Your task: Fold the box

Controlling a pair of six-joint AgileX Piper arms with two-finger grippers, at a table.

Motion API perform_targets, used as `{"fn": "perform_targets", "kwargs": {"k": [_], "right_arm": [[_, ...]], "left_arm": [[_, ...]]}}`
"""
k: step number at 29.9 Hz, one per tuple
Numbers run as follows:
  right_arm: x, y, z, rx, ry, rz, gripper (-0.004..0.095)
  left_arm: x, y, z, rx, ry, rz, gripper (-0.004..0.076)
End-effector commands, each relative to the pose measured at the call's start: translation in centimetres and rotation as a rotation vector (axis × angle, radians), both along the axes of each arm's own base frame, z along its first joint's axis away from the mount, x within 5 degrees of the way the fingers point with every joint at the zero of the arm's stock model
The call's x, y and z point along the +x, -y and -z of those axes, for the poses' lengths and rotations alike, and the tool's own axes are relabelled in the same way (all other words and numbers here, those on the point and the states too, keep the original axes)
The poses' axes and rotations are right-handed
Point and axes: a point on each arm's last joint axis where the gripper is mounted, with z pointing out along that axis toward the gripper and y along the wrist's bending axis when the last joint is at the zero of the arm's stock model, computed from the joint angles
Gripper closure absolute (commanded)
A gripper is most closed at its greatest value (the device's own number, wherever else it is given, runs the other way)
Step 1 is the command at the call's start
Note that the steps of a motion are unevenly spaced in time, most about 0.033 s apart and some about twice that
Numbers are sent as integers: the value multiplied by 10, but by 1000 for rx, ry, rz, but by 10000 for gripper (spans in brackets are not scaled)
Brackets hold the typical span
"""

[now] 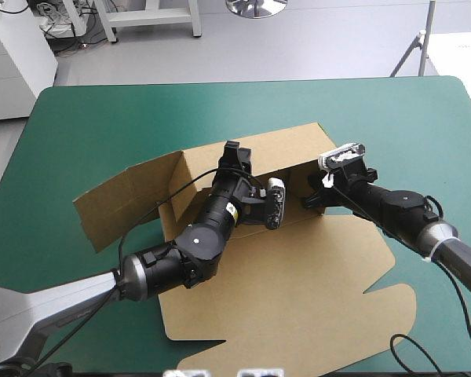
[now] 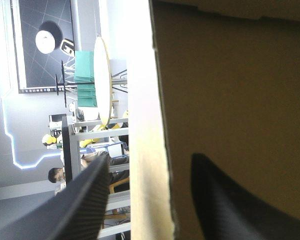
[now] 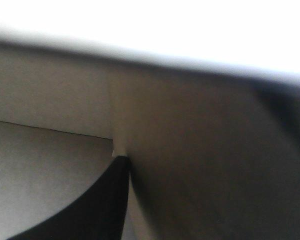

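A table (image 1: 102, 110) with a smooth teal-green cover fills the high view. At its middle lies the box (image 1: 298, 275), a cut sheet of matte brown board, partly raised. Its broadest panel lies flat and runs from the centre toward 5 o'clock, with a notched, stepped outline. A long back wall stands upright toward 12 o'clock. From that wall's end a flap angles out toward 9 o'clock, and a short side wall stands at 3 o'clock.

The left arm comes in from 7 o'clock. The left gripper (image 1: 237, 153) sits at the top edge of the back wall. The right arm comes in from 4 o'clock. The right gripper (image 1: 310, 200) meets the short side wall. From above, neither set of jaws can be made out.

The wrist views show them. The left wrist view has the box (image 2: 230, 90) edge-on, with a pale cut edge beside a flat brown face. The left gripper (image 2: 150, 162) straddles it, its two curved black fingers (image 2: 230, 200) apart, one on each side. A gap shows between the outer finger and the board.

In the right wrist view the box (image 3: 190, 125) fills nearly everything, with one crease running down to the right gripper (image 3: 125, 160). One black finger (image 3: 105, 210) comes to a point at the middle, pressed against the wall. Its partner is hidden behind the board, so the jaws are clamped on the wall.
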Motion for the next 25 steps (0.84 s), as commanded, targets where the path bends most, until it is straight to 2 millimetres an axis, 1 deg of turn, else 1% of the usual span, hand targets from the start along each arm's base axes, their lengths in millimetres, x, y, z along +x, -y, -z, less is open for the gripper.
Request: {"fn": "perform_targets", "kwargs": {"k": [1, 2, 3, 7, 11, 13, 19, 25], "right_arm": [[-5, -6, -24, 93, 42, -25, 907], [-4, -5, -24, 92, 44, -22, 907], [-3, -6, -25, 98, 44, -16, 907], [3, -6, -37, 122, 69, 14, 907], [8, -5, -49, 128, 104, 33, 907], [10, -5, -50, 130, 105, 48, 907], [14, -4, -46, 130, 76, 78, 907], [15, -3, -46, 154, 60, 106, 907]], "left_arm": [[-4, -1, -22, -86, 40, 11, 170], [-3, -1, -22, -107, 33, 5, 155], [-4, -1, -22, -133, 23, 0, 155], [-5, -1, -22, -134, 27, -5, 157], [-17, 7, -23, -130, 33, 17, 157], [-24, 11, -24, -124, 42, 31, 157], [-46, 23, -25, -118, 55, 64, 158], [-59, 27, -26, -111, 71, 59, 158]]}}
